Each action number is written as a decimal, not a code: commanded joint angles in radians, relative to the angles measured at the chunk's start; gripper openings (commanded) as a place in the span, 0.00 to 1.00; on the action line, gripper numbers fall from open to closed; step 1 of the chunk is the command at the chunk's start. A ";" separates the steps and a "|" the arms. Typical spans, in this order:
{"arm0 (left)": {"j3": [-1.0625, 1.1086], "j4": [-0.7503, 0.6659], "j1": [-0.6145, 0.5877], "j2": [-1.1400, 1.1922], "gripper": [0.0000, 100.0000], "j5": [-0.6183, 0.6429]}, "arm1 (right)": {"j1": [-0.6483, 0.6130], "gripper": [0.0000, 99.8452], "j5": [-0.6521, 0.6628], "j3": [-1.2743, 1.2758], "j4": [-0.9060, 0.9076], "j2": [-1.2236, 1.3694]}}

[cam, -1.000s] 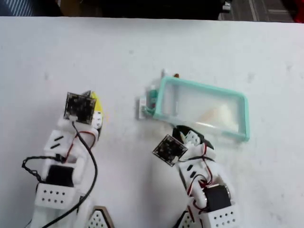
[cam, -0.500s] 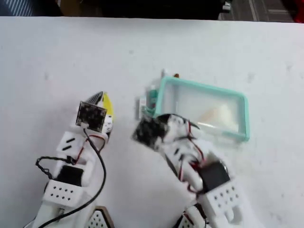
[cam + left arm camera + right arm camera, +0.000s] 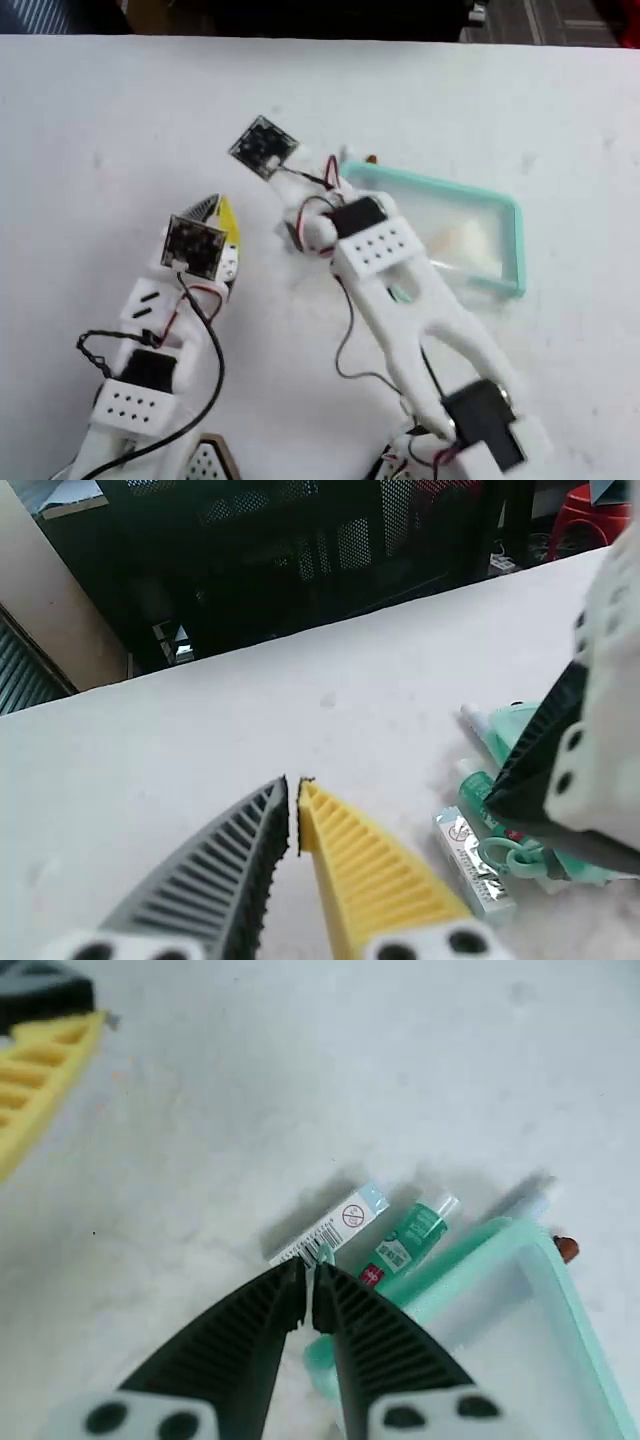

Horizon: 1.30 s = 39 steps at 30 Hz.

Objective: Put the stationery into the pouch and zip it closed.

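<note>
Pouch (image 3: 430, 186) flat on table (image 3: 120, 100), mouth judged open. White stick (image 3: 330, 1225) and green tube (image 3: 410, 1235) noted just outside mouth: loading incomplete, zip pending. R hand (image 3: 312, 1265) clenched over them, grasp unconfirmed. L hand (image 3: 293, 790) clenched, empty, well apart.

Right gripper (image 3: 308, 1266), jaws together, at pouch (image 3: 470, 1258)

The right gripper (image 3: 308, 1270) and left gripper (image 3: 293, 783) are both closed.

Workroom: white table (image 3: 120, 100), dark mesh furniture (image 3: 300, 550)
</note>
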 commanded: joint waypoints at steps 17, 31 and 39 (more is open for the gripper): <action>-0.006 -0.003 0.050 0.004 0.05 -0.008 | 0.232 0.02 0.072 -0.077 0.065 0.091; -0.005 0.000 0.050 0.004 0.05 -0.008 | 0.153 0.02 0.100 0.226 0.042 -0.096; -0.005 0.000 0.050 0.004 0.05 -0.008 | 0.323 0.02 0.150 0.198 -0.174 0.004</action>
